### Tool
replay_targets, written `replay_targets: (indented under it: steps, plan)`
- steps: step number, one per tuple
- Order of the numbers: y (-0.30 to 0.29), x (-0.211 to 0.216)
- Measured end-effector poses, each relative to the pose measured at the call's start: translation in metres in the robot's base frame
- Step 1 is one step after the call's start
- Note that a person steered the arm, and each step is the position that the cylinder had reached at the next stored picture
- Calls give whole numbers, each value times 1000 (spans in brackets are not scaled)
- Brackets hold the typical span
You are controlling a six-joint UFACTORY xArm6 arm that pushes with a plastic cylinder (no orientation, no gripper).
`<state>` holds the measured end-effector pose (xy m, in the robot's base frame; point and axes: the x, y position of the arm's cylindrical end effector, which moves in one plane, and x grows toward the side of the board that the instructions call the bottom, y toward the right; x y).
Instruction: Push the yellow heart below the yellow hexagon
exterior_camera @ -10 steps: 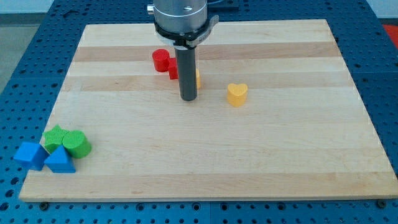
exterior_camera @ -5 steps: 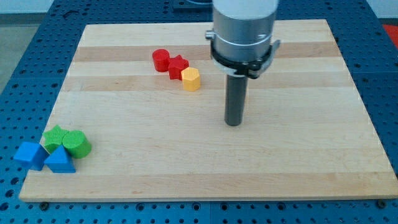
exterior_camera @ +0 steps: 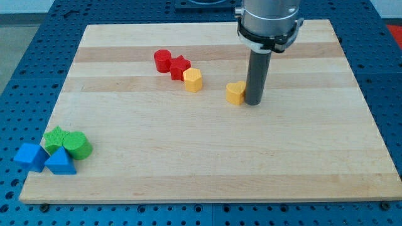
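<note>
My tip touches the yellow heart's right side.

Bare board lies below the yellow hexagon, left of the yellow heart.

Setting: robotics lab, bench-top manipulation rig. Evidence as follows. Pale wooden board lies flat on a blue perforated bench, with a regular grid of mounting holes, of the kind used for fixing apparatus. Industrial arm enters from the view's top: grey cylindrical housing with a black collar, ending in a straight dark rod whose end is my tip, resting on the board. Small, plain-coloured moulded blocks in simple shapes are scattered on the board, test pieces rather than household goods. No domestic furnishing visible.
</note>
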<state>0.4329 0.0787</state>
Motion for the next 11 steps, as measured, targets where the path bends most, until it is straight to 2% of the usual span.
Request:
replay_targets:
  steps: [2, 3, 4, 5, 11]
  plan:
    - [-41, -1]
    - [0, 0]
    - [34, -17]
    - [36, -30]
    - [-60, -12]
